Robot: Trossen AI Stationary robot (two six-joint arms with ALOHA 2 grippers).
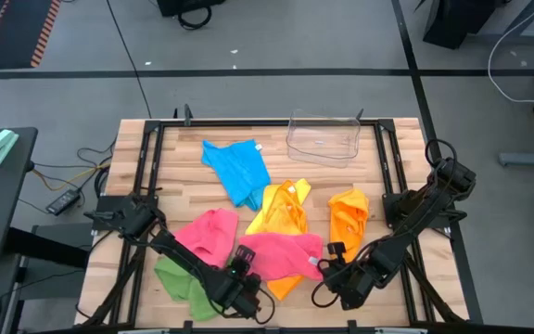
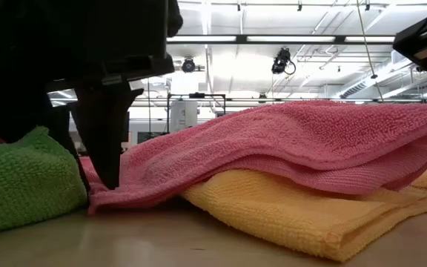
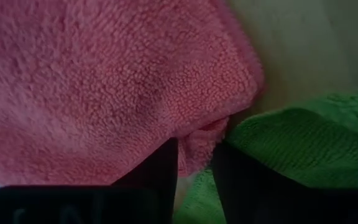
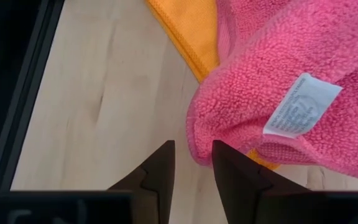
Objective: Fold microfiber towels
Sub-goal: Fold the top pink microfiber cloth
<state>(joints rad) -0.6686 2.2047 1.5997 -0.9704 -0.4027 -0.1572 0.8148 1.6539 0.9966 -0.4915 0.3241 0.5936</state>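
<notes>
Your left gripper point(image 1: 246, 275) sits at the near edge of the tabletop point(image 1: 179, 176), its fingers point(image 3: 160, 168) slightly spread around a small fold of the pink towel point(image 1: 281, 252), with the green towel point(image 1: 182, 283) just beside it. Your right gripper point(image 1: 320, 271) is at the same pink towel's other end; its fingers point(image 4: 160, 171) stand a little apart with the towel's hem just ahead, and they do not pinch it. That pink towel lies over the yellow towel point(image 1: 284, 209). A second pink towel point(image 1: 207, 232) lies beside the green towel; the blue towel point(image 1: 237, 167) and the orange towel point(image 1: 349, 218) lie farther back, near the clear bin point(image 1: 323, 137).
</notes>
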